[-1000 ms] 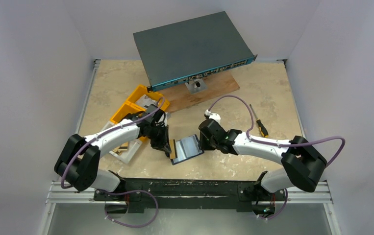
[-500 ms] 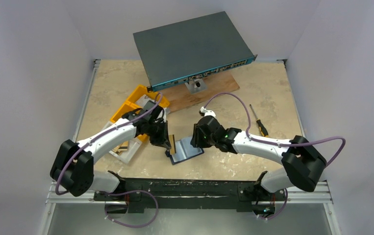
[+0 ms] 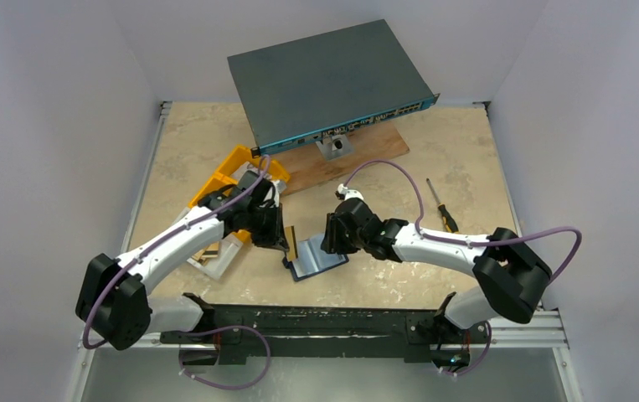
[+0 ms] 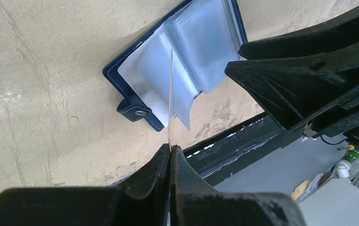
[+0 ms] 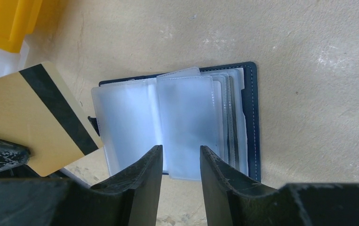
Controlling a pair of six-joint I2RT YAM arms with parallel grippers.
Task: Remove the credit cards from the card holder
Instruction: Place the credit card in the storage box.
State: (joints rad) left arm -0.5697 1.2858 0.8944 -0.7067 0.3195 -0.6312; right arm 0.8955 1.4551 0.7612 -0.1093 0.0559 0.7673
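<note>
Pinching one credit card (image 5: 41, 117) in the left tool (image 4: 170, 149), clear of the card holder (image 5: 251, 117) ahead; holding the right tool (image 5: 181, 151) parted, empty, over its sleeves (image 5: 187, 113), probably to steady them.

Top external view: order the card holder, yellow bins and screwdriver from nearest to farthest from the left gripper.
1. card holder, just right of the left gripper.
2. yellow bins, behind it, to the left.
3. screwdriver, far right.

Tilted grey network switch (image 3: 328, 79) over wooden board (image 3: 358, 155), yellow bins (image 3: 230, 172), screwdriver (image 3: 444, 211), beige tabletop (image 3: 466, 151).
</note>
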